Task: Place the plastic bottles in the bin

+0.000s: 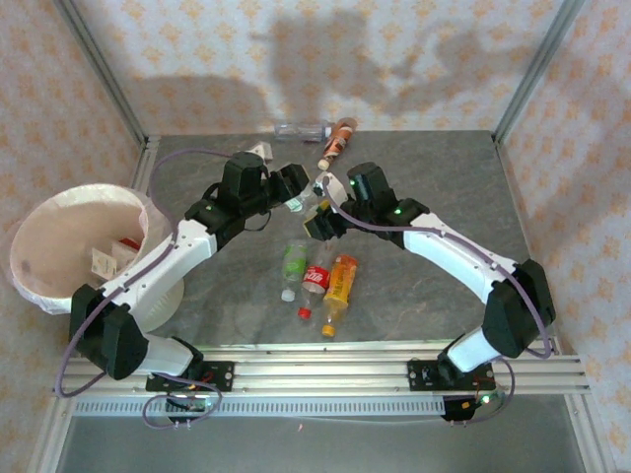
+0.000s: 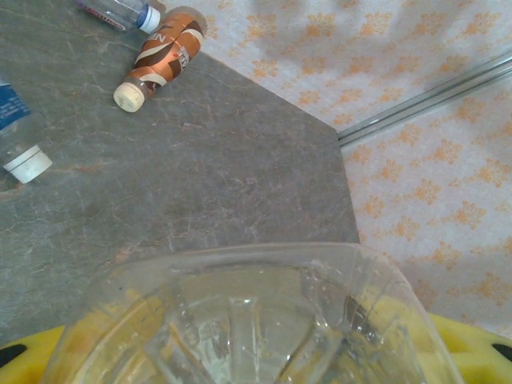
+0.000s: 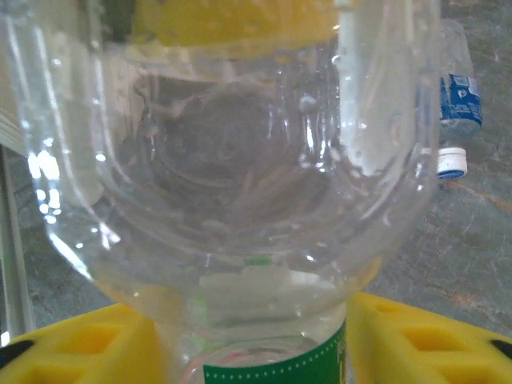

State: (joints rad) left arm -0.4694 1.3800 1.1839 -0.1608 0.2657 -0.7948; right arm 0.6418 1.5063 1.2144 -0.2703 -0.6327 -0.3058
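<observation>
A: One broad grey worktop carries everything. What is the next largest thing?
B: The bin, a white bucket with a pinkish liner, at the worktop's left edge beside the left arm. A few items lie inside it, too small to name.
A: And the arms?
B: Both reach to the middle of the worktop. The left tool and the right tool are just beside each other, with one clear bottle between them.
A: Which one holds it?
B: Hard to say. From the right wrist, its green-labelled end sits between that tool's yellow fingers. From the left wrist, its other end sits between the yellow fingers there. Whether either pair presses the bottle or merely flanks it, I cannot tell.
A: How does it lie?
B: Its long axis runs from one tool to the other, so each has an end.
A: Which way is the bin from there?
B: Well apart, to the left and nearer the arm bases. The left arm is the nearer one, so I judge the bottle should travel with the left tool once the right tool lets go.
A: What else waits?
B: On the near side of the tools, a green-labelled bottle, a red-labelled bottle and an orange bottle lie close together. At the far edge lie a brown bottle and a second clear bottle.
</observation>
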